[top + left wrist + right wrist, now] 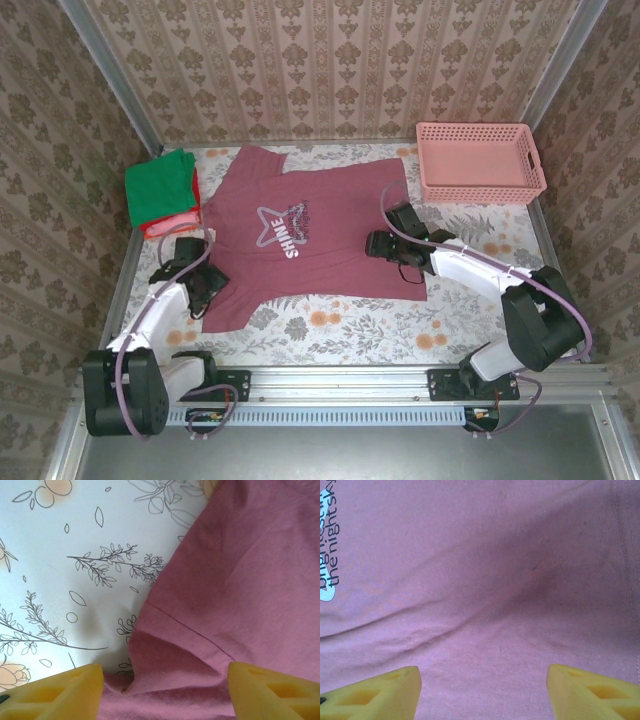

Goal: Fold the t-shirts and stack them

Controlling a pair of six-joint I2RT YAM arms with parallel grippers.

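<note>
We have the maroon t-shirt [330, 275] spread flat, print up, on the flowered worktop [65, 545], and we judge the step in hand to be taking hold of its two sides for the first fold. The left claw [165, 692] has its jaws apart and sits astride the shirt's edge. A small pucker of cloth and a stitched hem lie between and just ahead of its fingers, with bare worktop ahead to its left and cloth ahead to its right. The right claw [482, 692] also has its jaws apart, low over the body of the shirt. Smooth cloth lies between its fingers, the pale print [327, 545] is off to its left, and a seam runs along its right. Neither claw is clamped on anything. To do this well, we should have the left claw bite a little further to its right, so that it takes both layers and not just the hem. We should close the two claws together, lift low, and carry the cloth across evenly so it does not drag or twist. The folded green t-shirt [158, 185] and red t-shirt [165, 224] lie beyond the left claw, and that is likely where this shirt will be stacked.
</note>
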